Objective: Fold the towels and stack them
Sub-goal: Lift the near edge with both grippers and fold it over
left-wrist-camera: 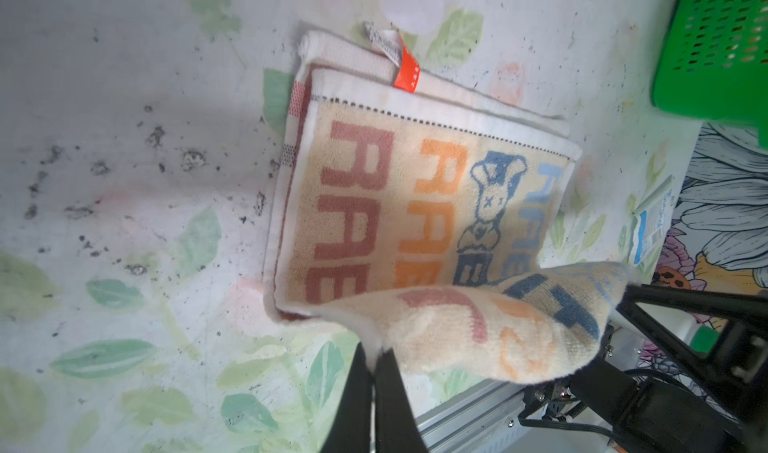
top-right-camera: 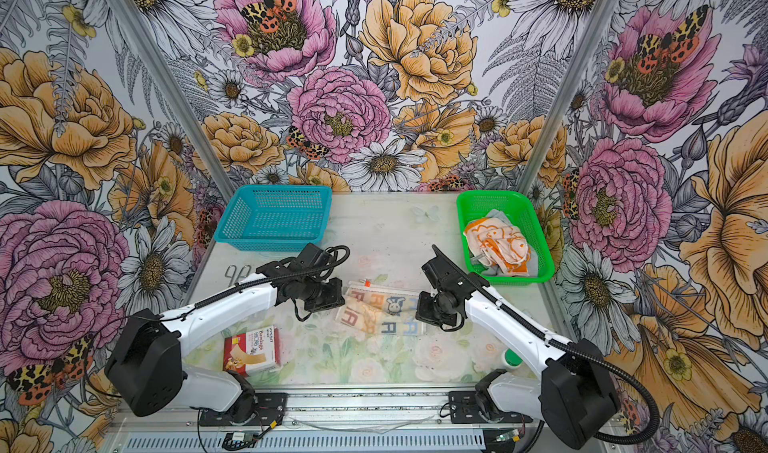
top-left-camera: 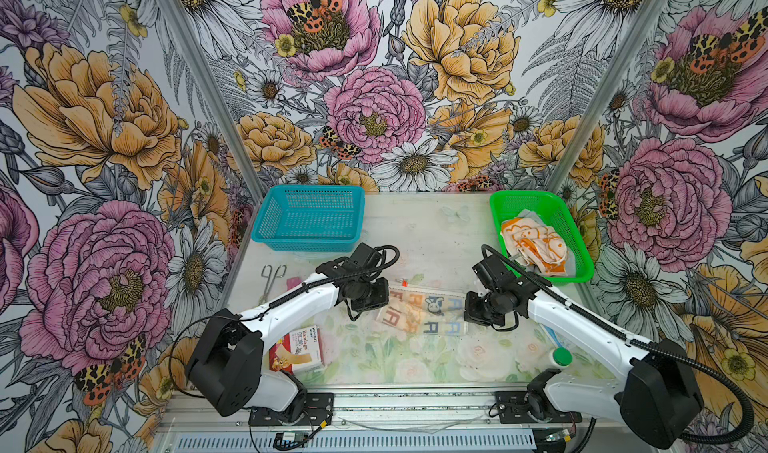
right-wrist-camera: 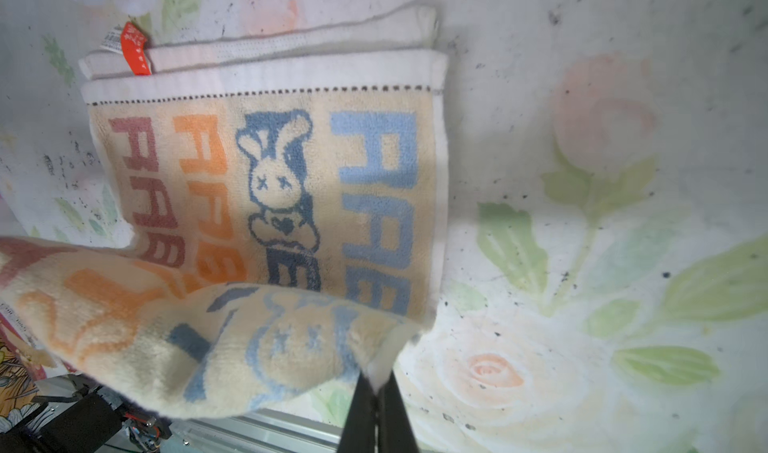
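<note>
A cream terry towel with orange, brown and blue "RABBIT" lettering and a blue rabbit figure (top-left-camera: pixel 424 309) (top-right-camera: pixel 386 309) is seen in both top views near the middle of the pale flower-printed table (top-left-camera: pixel 415 230), between the two arms. Most of it lies flat on the table. Its far edge is doubled into two layers, and a small orange tag (left-wrist-camera: pixel 406 71) (right-wrist-camera: pixel 135 50) is sewn there.

The near edge is raised off the table and curled over the lettering. One corner of that edge is pinched by the left claw (left-wrist-camera: pixel 374 355), whose black fingers (left-wrist-camera: pixel 353 392) are pressed together on the cloth. The other corner is pinched in the same way by the right claw (right-wrist-camera: pixel 376 382).

An orange towel with white flowers (top-left-camera: pixel 534 243) is bunched inside the green plastic mesh basket (top-left-camera: pixel 575 243) at the far right of the table, on top of a plain grey towel (top-right-camera: pixel 496 217) of which only edges can be seen. A blue plastic mesh basket (top-left-camera: pixel 309 243) stands at the far left.

A red-and-white bandage box (top-left-camera: pixel 297 349) lies beside the left arm, metal scissors (top-left-camera: pixel 272 276) lie behind it, and a white bottle with a green cap (top-left-camera: pixel 559 357) is partly hidden by the right arm.
</note>
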`<state>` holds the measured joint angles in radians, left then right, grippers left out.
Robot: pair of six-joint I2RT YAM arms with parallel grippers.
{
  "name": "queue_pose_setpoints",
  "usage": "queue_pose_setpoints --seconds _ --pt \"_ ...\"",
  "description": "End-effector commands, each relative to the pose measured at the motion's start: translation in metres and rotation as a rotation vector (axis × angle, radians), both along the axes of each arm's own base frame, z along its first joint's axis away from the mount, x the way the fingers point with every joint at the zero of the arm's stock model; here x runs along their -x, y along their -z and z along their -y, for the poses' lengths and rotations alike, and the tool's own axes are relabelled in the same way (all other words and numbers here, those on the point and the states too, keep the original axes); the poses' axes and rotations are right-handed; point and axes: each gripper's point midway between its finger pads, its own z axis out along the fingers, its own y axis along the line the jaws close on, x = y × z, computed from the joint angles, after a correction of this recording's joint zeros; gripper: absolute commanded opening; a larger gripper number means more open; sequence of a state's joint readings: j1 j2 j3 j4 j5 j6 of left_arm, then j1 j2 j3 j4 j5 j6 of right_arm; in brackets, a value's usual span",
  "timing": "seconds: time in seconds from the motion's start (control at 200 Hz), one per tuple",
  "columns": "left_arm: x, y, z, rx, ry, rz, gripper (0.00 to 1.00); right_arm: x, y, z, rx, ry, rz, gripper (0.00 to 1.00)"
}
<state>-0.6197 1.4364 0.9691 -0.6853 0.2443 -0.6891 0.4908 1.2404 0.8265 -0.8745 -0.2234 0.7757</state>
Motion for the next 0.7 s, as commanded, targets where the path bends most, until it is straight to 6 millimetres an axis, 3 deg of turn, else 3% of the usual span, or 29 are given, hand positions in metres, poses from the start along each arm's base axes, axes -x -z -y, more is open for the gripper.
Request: queue_pose_setpoints --seconds 0.0,0.165,0.345,0.695 --pt "-0.028 -0.006 0.004 0.020 -0.006 0.078 0.00 -0.020 -0.006 0.010 0.045 -0.019 0.058 0.00" --pt "-0.050 0.004 0.007 0.031 -0.032 0.091 0.00 -0.038 0.000 0.018 0.069 -0.020 0.058 0.00" --pt "-0.070 0.000 0.009 0.043 -0.044 0.126 0.00 -0.057 0.003 0.017 0.069 -0.036 0.064 0.00" --pt "-0.086 0.008 0.009 0.034 -0.060 0.121 0.00 -0.087 0.024 0.009 0.051 -0.085 0.033 0.00"
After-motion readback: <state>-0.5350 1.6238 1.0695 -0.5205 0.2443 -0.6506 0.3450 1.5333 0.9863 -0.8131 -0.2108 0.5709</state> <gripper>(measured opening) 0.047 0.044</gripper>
